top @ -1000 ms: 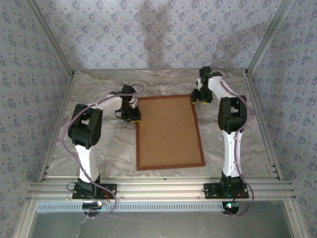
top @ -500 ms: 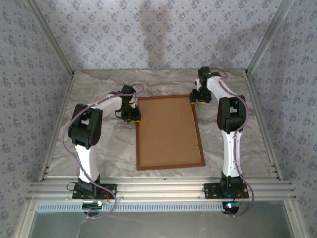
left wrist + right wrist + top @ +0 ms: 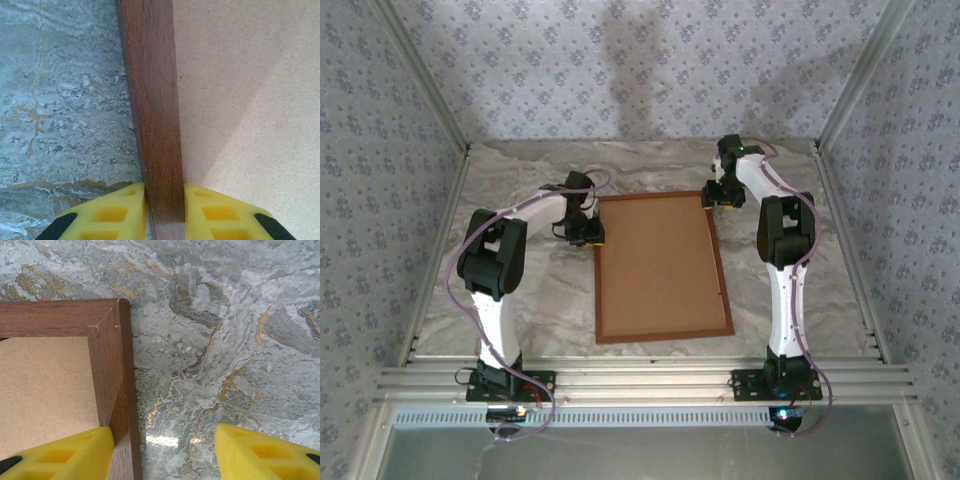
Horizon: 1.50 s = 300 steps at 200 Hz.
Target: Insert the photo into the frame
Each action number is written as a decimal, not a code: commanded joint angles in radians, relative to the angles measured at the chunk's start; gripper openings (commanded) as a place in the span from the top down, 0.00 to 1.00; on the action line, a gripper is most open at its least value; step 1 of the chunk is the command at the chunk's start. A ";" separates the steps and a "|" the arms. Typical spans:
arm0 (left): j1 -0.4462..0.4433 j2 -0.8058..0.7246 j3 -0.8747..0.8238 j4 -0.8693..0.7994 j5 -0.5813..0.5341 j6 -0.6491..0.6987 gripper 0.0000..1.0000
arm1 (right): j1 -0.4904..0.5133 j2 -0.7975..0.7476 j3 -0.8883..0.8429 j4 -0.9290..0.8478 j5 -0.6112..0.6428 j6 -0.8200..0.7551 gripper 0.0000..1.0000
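Right, clamped down with the left gripper (image 3: 588, 238) on one long side rail of the frame (image 3: 665, 336), a yellow pad (image 3: 117, 212) pressed against each face of the reddish wood. Found the frame lying flat, back up, on the marble-patterned table (image 3: 535, 290), with the plain brown backing board (image 3: 660, 265) filling the opening just inboard of the grip and marble just outboard.

Over at the frame's far corner, held the right gripper (image 3: 713, 198) spread, jaws wide and closed on nothing. Straddled the other long rail just short of the mitred corner (image 3: 107, 315): one pad over the edge of the backing board on the rail's inner side, the other out over the marble, well apart from the wood. Couldn't tell whether that inner pad touched the board or hung just above it.

Hemmed in all round the grippers: wallpaper walls (image 3: 650, 70) well beyond them on three sides, aluminium bars (image 3: 640, 380) back by the arm bases.
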 commanded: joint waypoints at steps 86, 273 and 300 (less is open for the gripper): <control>0.000 0.070 -0.034 -0.002 -0.045 0.017 0.77 | 0.031 0.033 -0.010 -0.031 -0.027 -0.011 0.42; 0.000 0.072 -0.026 -0.005 -0.044 0.019 0.77 | 0.030 0.013 0.111 -0.132 0.041 -0.022 0.00; 0.000 0.072 -0.028 -0.008 -0.044 0.020 0.77 | 0.029 0.012 0.096 -0.129 0.087 -0.018 0.01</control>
